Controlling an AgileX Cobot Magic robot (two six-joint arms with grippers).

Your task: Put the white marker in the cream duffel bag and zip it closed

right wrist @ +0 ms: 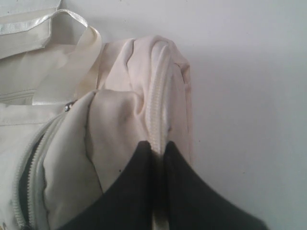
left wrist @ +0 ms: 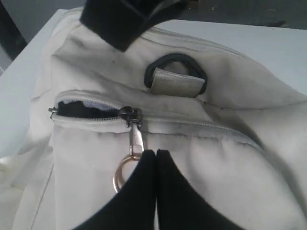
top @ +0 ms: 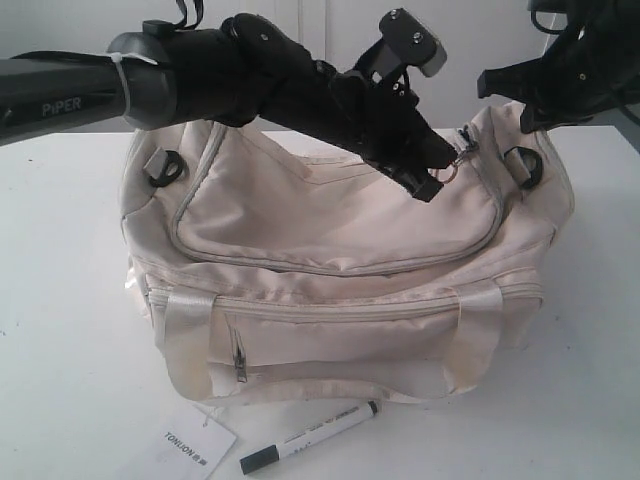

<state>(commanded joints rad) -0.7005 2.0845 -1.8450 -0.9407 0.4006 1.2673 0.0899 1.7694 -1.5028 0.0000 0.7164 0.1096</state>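
Note:
The cream duffel bag [top: 330, 290] sits in the middle of the table, its curved top zipper almost fully shut. The white marker [top: 310, 438] lies on the table in front of the bag, dark cap to the left. My left gripper [top: 430, 183] reaches across to the bag's right end. It is shut [left wrist: 156, 152], and the gold ring zipper pull [left wrist: 123, 173] lies right beside it, partly behind one finger. A short stretch of zipper [left wrist: 81, 108] beyond the slider gapes open. My right gripper [right wrist: 158, 144] is shut on a raised fold of the bag's end [right wrist: 160, 96].
A white square paper tag [top: 195, 447] lies left of the marker at the table's front edge. Black end rings [top: 168, 168] [left wrist: 176, 72] sit at both ends of the bag. Satin strap handles [top: 190, 330] hang down the front. The small front zip pocket [top: 238, 350] is shut.

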